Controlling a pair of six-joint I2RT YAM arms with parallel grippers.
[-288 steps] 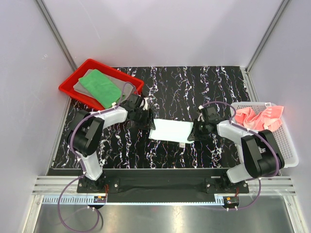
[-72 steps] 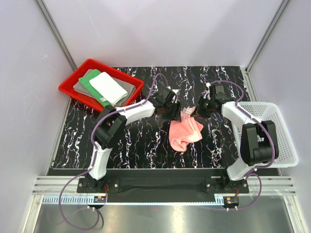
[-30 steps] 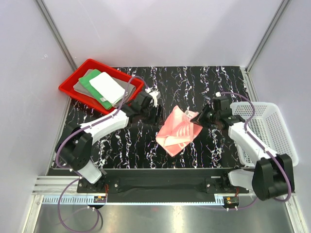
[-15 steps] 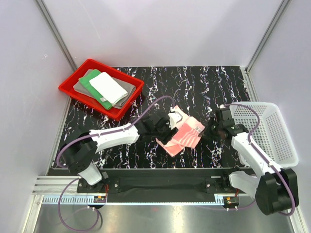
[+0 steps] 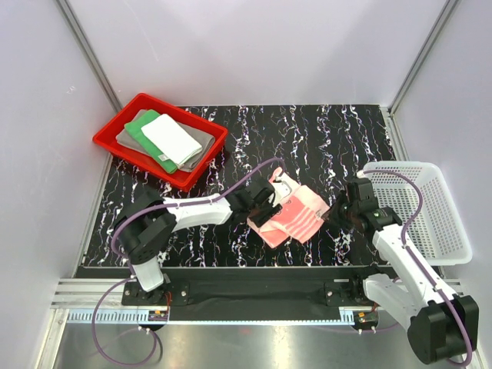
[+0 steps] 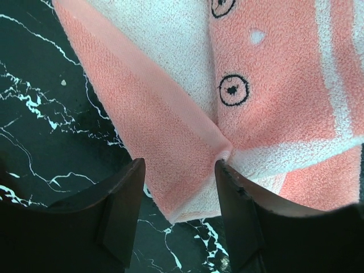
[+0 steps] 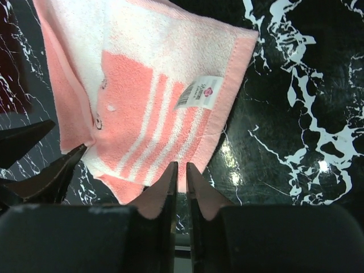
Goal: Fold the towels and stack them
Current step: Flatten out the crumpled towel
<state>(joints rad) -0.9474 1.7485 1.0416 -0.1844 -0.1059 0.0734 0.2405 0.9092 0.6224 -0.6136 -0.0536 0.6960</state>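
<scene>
- White moulded links with black joint housings on both left arm (image 5: 192, 211) and right arm (image 5: 403, 254).
- Thin purple cable (image 5: 94, 329) trailing along each.
- Matte black, wedge-shaped fingers (image 6: 119, 216) on left tool (image 6: 179, 210) and right tool (image 7: 181, 185).

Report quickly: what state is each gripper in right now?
Left gripper: open, straddling a corner of the pink towel, not gripping it.
Right gripper: nearly closed at the towel's edge; whether it grips cannot be told.
</scene>
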